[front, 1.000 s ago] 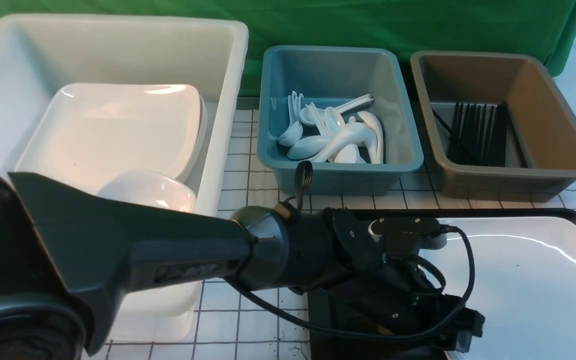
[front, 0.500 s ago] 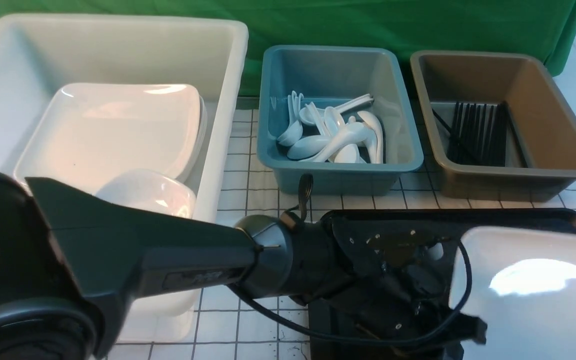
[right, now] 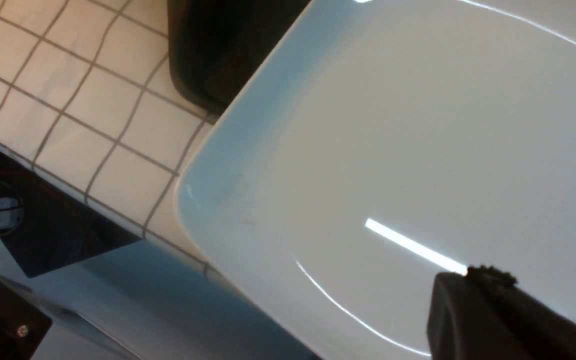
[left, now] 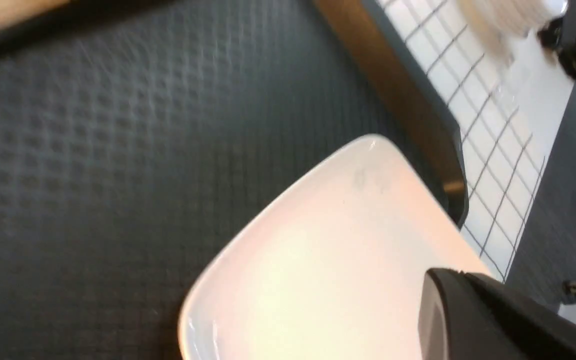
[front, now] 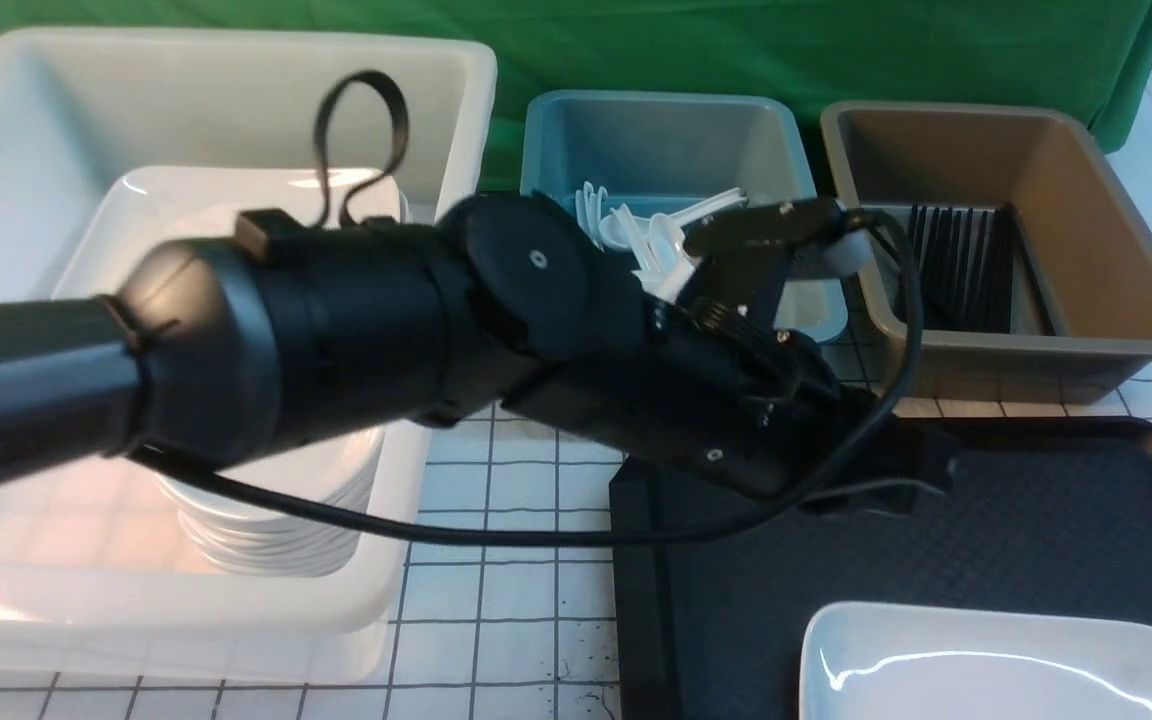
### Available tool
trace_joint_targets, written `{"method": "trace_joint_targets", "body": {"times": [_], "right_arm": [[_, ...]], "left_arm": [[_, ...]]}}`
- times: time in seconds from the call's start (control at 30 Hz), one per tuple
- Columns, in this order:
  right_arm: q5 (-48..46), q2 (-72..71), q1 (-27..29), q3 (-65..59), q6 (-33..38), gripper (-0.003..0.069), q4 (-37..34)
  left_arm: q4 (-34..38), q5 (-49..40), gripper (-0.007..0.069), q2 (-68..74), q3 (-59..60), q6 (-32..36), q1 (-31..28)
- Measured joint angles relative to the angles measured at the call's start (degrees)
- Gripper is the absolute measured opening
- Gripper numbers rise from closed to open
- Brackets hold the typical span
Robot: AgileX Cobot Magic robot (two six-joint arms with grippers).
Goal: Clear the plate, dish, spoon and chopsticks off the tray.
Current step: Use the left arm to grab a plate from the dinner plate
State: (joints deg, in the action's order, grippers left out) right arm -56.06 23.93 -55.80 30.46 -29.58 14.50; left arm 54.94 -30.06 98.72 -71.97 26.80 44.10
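Front view: one plate (front: pixel 996 665) over one tray (front: pixel 1036 520); left end effector (front: pixel 911 478) and right end effector (right: pixel 493 320) openness unclear.

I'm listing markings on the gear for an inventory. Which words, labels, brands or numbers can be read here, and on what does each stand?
"PER": pale letters on the left arm, at the front view's left edge; the word's start is cut off.
No text shows on the tray, plate, white tub, teal bin or brown bin, nor in either wrist view.
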Motion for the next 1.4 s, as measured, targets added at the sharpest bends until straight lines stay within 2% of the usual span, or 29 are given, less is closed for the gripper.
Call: {"method": "trace_joint_targets", "body": {"times": [0.17,0.4,0.53,0.63,0.7,0.8,0.9,0.93,1.03,1.13,1.23,1.4], "right_arm": [[-1.14,0.0,0.0,-0.04,0.0,0.0062,2.69],[-1.38,0.0,0.0,-0.04,0.0,0.0062,3.34],[-1.65,0.0,0.0,-0.04,0.0,0.0062,3.39],[-2.34,0.0,0.0,-0.04,-0.13,0.0062,3.39],[-3.39,0.0,0.0,-0.04,-0.41,0.0062,3.39],[-4.57,0.0,0.0,-0.04,-1.33,0.0062,3.39],[-5.97,0.0,0.0,-0.04,-1.68,0.0062,3.39],[-6.03,0.0,0.0,-0.04,-1.68,0.0062,3.39],[-7.95,0.0,0.0,-0.04,-2.68,0.0062,3.7],[-8.78,-0.04,0.0,-0.17,-9.71,0.0062,7.86],[-8.78,0.08,0.0,-0.75,-15.17,0.0032,12.53],[-8.78,0.84,0.0,-0.82,-19.81,0.003,15.78]], "left_arm": [[-2.17,-2.92,0.0006,-0.02,0.0,-1.37,-0.82],[-14.24,-11.28,0.0006,1.69,0.0,-8.81,-0.84],[-15.23,-11.92,0.003,5.39,0.0,-10.53,-0.84],[-14.17,-11.05,0.0076,8.06,0.0,-10.68,-0.84],[-12.2,-10.18,0.0177,11.08,0.0,-10.68,-0.84],[-11.37,-8.91,0.0269,13.34,0.0,-10.68,-0.84],[-9.74,-7.29,0.0403,15.81,0.0,-10.48,-0.84],[-9.53,-7.14,0.0403,16.02,0.0,-10.35,-0.84],[-4.64,-6.85,0.0501,17.18,-0.05,-8.11,-0.84],[0.48,-6.81,0.0547,17.86,-0.1,-4.39,-0.84],[2.38,-6.86,0.0559,18.06,-0.1,-2.44,-0.84],[2.99,-6.86,0.0559,18.17,-0.1,-1.67,-0.84]]}}
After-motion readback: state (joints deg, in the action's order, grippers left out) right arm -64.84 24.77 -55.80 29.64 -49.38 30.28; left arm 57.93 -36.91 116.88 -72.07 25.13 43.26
